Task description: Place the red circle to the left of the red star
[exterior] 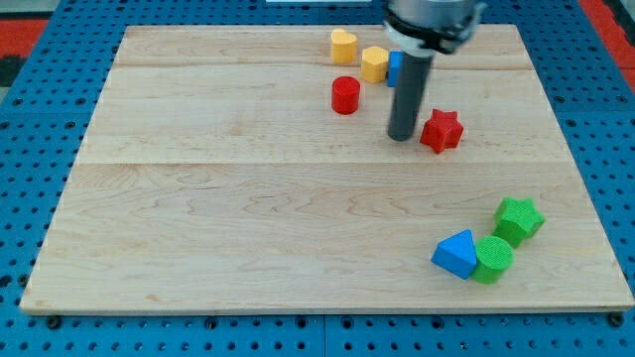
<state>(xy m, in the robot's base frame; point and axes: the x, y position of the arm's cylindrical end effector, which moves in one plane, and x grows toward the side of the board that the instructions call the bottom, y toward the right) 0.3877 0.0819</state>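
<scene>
Currently our tip (402,137) sits just at nine o'clock of the red star (442,131), with the red circle (344,95) near, at ten o'clock; no hand exists to judge; sweeping carelessly, we risk shoving the star

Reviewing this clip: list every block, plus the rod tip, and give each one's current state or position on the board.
red circle: upright, apart, left of my tip
red star: flat, just right of my tip
my tip: on the board between both red blocks
yellow heart: near top edge
yellow block: beside the heart
blue block: mostly hidden behind rod
green star, green circle, blue triangle: clustered bottom right
</scene>
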